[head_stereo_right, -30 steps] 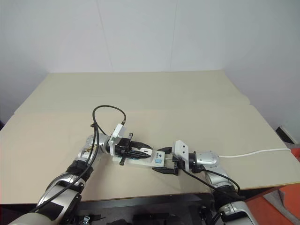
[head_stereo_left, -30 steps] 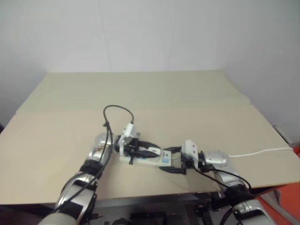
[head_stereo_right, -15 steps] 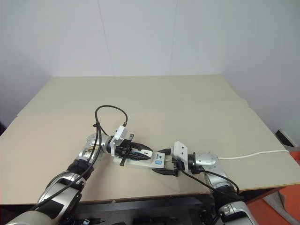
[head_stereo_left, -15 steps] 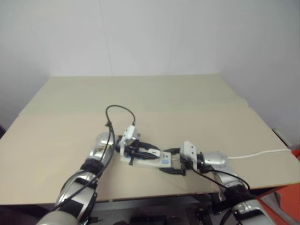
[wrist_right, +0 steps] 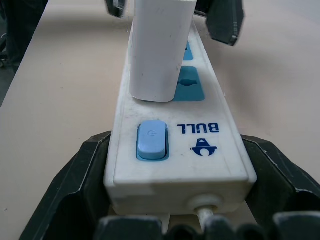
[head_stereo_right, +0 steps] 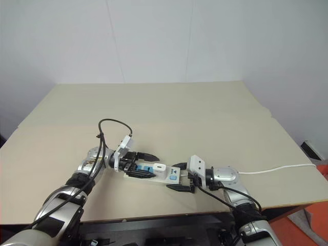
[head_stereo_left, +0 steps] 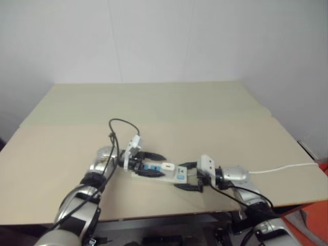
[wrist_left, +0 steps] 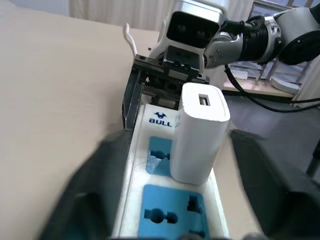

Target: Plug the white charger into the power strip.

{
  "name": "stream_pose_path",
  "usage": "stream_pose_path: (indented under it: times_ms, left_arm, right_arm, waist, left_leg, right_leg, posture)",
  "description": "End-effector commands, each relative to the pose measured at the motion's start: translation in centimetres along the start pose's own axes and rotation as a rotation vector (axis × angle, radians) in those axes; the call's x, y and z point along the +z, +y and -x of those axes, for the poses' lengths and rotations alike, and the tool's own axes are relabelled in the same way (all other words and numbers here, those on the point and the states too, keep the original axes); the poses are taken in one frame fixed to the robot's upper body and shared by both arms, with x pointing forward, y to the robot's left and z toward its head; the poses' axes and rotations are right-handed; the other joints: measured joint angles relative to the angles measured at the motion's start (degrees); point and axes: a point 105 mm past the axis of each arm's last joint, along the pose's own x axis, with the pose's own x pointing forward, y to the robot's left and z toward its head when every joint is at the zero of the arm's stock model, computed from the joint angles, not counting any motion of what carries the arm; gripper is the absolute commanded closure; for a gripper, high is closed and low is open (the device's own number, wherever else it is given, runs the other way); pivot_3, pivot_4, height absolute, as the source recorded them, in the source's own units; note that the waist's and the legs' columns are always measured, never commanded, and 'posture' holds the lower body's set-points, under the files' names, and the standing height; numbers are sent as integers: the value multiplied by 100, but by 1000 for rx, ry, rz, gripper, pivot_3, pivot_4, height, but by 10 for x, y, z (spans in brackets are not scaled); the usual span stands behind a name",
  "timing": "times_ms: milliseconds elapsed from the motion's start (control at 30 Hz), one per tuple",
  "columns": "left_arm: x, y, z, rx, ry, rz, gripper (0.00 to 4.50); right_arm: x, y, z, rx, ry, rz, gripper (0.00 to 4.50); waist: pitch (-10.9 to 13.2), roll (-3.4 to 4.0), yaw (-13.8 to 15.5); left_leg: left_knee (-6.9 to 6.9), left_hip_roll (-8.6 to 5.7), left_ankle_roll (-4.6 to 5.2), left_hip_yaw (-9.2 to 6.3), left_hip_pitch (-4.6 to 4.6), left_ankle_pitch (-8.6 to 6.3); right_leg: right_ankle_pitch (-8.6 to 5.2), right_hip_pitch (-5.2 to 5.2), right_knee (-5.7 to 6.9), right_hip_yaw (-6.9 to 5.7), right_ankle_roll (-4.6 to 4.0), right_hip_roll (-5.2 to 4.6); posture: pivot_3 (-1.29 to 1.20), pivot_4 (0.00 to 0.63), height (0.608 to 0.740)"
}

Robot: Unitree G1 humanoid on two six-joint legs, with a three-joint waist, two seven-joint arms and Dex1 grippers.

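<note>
The left hand (head_stereo_right: 142,164) reaches in from the left, pointing roughly level along the strip (head_stereo_right: 154,173) toward the right arm. Its two black fingers (wrist_left: 95,190) stand spread wide, one on each side of the strip, clear of the charger (wrist_left: 199,132). The hand is open and holds nothing.

The right hand (head_stereo_right: 180,177) reaches in from the right, pointing toward the left arm and tilted slightly down. Its fingers (wrist_right: 80,180) flank the switch end of the strip, one against each long side, gripping the strip at that end. The cord (head_stereo_right: 279,167) leaves this end and runs away across the desk (head_stereo_right: 205,118) to its right edge.

The strip lies flat on the desk near the front edge, between the two hands. The charger stands upright in the socket nearest the switch, seated on the blue socket face. Two further blue sockets (wrist_left: 170,217) lie free toward the left hand.

Markings: the strip bears the word "BULL" (wrist_right: 198,128) in blue with a blue bull-head emblem beside it, printed next to a light-blue rocker switch (wrist_right: 151,140). The switch carries a faint power symbol. The charger's top face shows a small rectangular port (wrist_left: 203,100).
</note>
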Motion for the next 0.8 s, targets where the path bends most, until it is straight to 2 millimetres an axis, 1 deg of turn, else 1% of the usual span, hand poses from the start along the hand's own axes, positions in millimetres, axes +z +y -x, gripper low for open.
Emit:
stream_pose_path:
  times_ms: [33,200,333,367,400,433,500,567,600,633,667,733,767,800]
  left_arm:
    - [-6,-5,3,-7,-1,29,29]
    - [7,-9,11,-30,15,-8,29]
    - [17,-8,19,-11,50,-137,29]
    - [21,-7,21,-4,48,-147,0]
    - [24,-6,23,4,42,-157,0]
    - [30,-4,28,22,28,-168,0]
    - [38,-2,34,51,6,-189,0]
    - [53,-1,46,92,-37,-222,0]
    - [58,-1,50,107,-51,-232,0]
    - [64,-4,59,124,-50,-246,0]
    - [67,-7,66,137,-43,-256,0]
    - [68,-14,84,172,4,-275,0]
    - [68,-16,88,182,22,-279,0]
    - [66,-20,100,208,51,-277,0]
  right_arm:
    - [-6,8,-5,50,34,9,1068]
    - [-5,7,-4,49,29,-3,1068]
    - [0,-5,-4,-2,-1,-66,1068]
    - [1,-5,-3,3,-3,-65,341]
    - [2,-5,-2,4,-3,-62,128]
    - [5,-6,1,3,-6,-49,16]
    - [8,-8,6,-8,-7,-29,16]
    - [16,-13,21,-37,-10,3,16]
    - [20,-15,27,-48,-9,16,16]
    - [25,-17,39,-68,0,48,16]
    - [28,-17,48,-81,11,73,16]
    - [38,-16,72,-105,38,128,16]
    - [40,-15,79,-108,46,140,16]
    - [46,-12,93,-101,60,162,16]
  waist:
    - [0,0,-2]
    - [6,1,-6]
    - [12,-6,7]
    - [14,-7,9]
    - [21,-6,21]
    - [23,-4,24]
    - [24,-5,28]
    - [33,-3,44]
    - [41,-4,58]
    - [43,-5,68]
    - [45,-5,80]
    - [46,-4,117]
    - [46,-3,121]
    - [47,-2,126]
  left_leg:
    - [0,1,0,0,0,0]
    - [-1,2,-1,0,-2,-1]
    - [0,1,-1,0,-9,-1]
    - [0,2,-1,0,-9,-1]
    - [0,1,-1,0,-12,-1]
    - [0,1,-1,0,-21,-1]
    - [6,1,-1,0,-56,-1]
    - [21,0,-1,-1,-109,-1]
    - [22,-1,-1,-1,-120,0]
    - [24,-2,-1,-1,-132,0]
    - [26,-3,-2,-1,-146,0]
    - [36,-6,-3,-3,-202,1]
    - [36,-6,-3,-2,-200,1]
    - [35,-5,-3,-2,-199,1]
  right_leg:
    - [-1,0,0,0,-1,1]
    - [-1,-4,0,1,-1,0]
    - [-1,-9,-1,1,-2,0]
    - [-1,-9,0,1,-2,0]
    - [0,-12,0,1,-3,0]
    - [0,-21,1,0,-3,-1]
    - [0,-55,6,0,-3,-1]
    - [1,-104,18,0,-4,-2]
    - [1,-113,20,-1,-3,-4]
    - [1,-124,20,-2,-3,-6]
    - [1,-137,20,-2,-3,-8]
    - [2,-197,34,-3,-3,-14]
    - [2,-196,32,-4,-3,-13]
    - [1,-196,31,-3,-2,-13]
  posture:
    - [0,150,740]
    - [0,150,740]
    - [0,150,740]
    - [0,150,740]
    - [0,150,740]
    - [0,150,740]
    - [0,150,740]
    - [0,150,740]
    - [0,150,740]
    - [0,150,740]
    - [0,150,740]
    - [0,150,740]
    - [0,150,740]
    - [0,150,740]
